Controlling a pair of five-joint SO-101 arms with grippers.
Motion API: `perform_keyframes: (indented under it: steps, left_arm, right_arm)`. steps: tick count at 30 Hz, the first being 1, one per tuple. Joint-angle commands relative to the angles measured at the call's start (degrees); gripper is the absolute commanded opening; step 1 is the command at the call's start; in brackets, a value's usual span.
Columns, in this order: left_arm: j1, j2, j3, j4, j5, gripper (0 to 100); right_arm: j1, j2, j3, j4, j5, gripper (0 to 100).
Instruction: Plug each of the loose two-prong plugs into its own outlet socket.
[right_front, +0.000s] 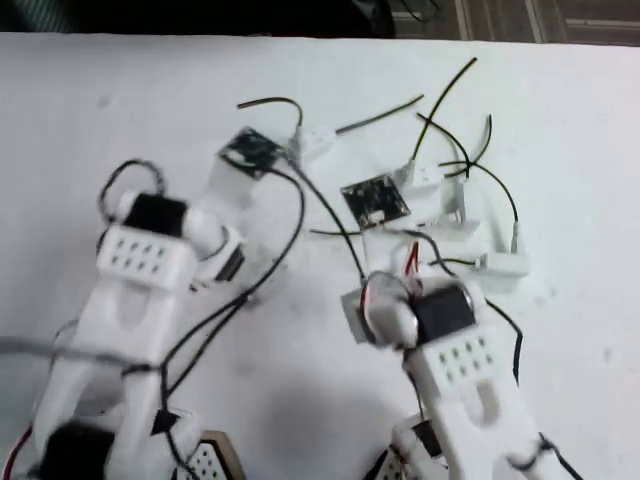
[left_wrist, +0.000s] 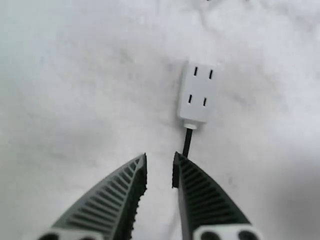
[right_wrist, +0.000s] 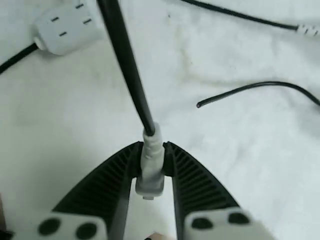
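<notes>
Plug (right_wrist: 149, 181): white body, clamped between the right gripper (right_wrist: 151, 148) fingers (right_wrist: 105, 190), which are closed tight on both its sides. It is held off the white table (right_wrist: 75, 115). Its black cord (right_wrist: 125, 65) runs straight out from the fingertips, away from the wrist. Prongs too hidden to call.

Nearest outlet socket (right_wrist: 65, 25): white block lying flat on the table, slots facing up, black lead off one end. It is well apart from the held plug and off to one side of the cord, not in line with it.

Also near the right gripper: a loose black wire (right_wrist: 250, 89) with its bare end on the table, and a second cable (right_wrist: 240, 15) farther out.

Left gripper (left_wrist: 160, 160): fingers (left_wrist: 120, 195) slightly parted with a narrow gap, nothing pinched. Just beyond the tips lies a second outlet block (left_wrist: 196, 92), white, two pairs of slots facing up, flat on the table. Its black lead (left_wrist: 188, 140) comes back toward the tips and ends up beside one finger, not in the gap.

High view: left arm (right_front: 140, 280) and right arm (right_front: 460, 360) sit side by side, both reaching toward the far side of the table. Tangle of black wires (right_front: 450, 110) around the right arm's end. Another white block (right_front: 500, 265) lies beside the right arm; can't tell whether it is a plug or a socket.
</notes>
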Motion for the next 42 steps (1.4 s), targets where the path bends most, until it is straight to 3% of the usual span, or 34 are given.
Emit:
perform_keyframes:
  steps: [1, 9, 20, 27, 34, 42]
  left_arm:
    - [-1.2, -10.4, 5.1, -4.8, 0.5, 10]
    - [-0.7, -27.1, 19.0, -15.6, 3.6, 10]
    - [-1.1, -45.5, 36.8, -27.7, 9.4, 10]
    - [-0.2, -52.0, 41.7, -27.7, 9.1, 10]
    - [6.9, -55.3, 42.2, -23.2, 5.7, 10]
    - [8.0, -57.5, 42.5, -20.7, 5.5, 11]
  right_arm:
    - [-3.2, -7.9, -0.3, 0.6, 2.0, 1.8]
    - [-11.9, -16.8, -0.2, -2.0, 11.9, 1.8]
    - [-20.7, -18.7, 15.1, -22.3, 12.3, 1.8]
    - [-23.3, -18.5, 18.0, -30.4, 11.9, 1.8]
    - [-23.6, -10.9, 18.0, -33.2, 8.4, 1.8]
    - [-24.0, -4.8, 17.6, -38.5, 6.9, 1.8]
